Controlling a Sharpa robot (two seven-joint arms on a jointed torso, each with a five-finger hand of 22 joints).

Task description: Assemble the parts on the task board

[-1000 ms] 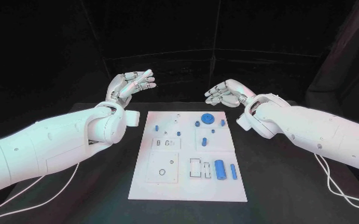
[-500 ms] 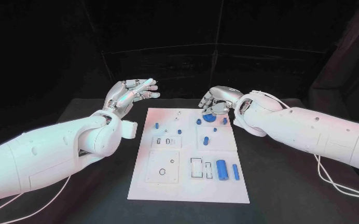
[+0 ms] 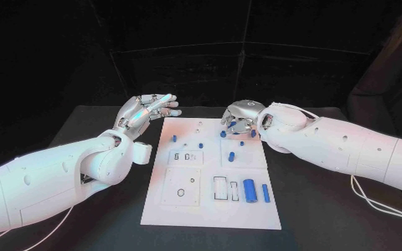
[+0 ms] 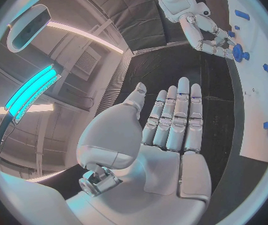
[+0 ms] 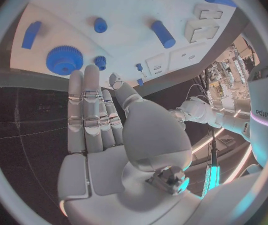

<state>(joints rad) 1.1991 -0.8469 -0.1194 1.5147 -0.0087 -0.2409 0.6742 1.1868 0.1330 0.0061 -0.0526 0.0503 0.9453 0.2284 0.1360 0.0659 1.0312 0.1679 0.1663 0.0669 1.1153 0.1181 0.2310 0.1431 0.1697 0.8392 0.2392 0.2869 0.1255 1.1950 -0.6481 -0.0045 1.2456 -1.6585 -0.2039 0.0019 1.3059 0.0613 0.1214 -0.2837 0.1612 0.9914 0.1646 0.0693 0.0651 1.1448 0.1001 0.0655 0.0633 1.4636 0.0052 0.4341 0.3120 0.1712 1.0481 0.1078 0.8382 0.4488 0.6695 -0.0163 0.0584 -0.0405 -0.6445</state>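
Parts in blue lie on the white board [image 3: 210, 198] in the middle of the black table [image 3: 335, 216]. Near its far edge sits a blue gear [image 5: 64, 60], and the right hand [image 3: 242, 117] hovers just above it, fingers straight and holding nothing. Beside the board's far left corner, the left hand [image 3: 145, 111] is raised, fingers extended, palm empty.

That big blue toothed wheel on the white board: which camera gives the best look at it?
The right wrist view: the blue gear shows whole, teeth plain, just beyond the right hand. In the head view that hand hides most of it. The left wrist view shows it small and far off, on the task board.
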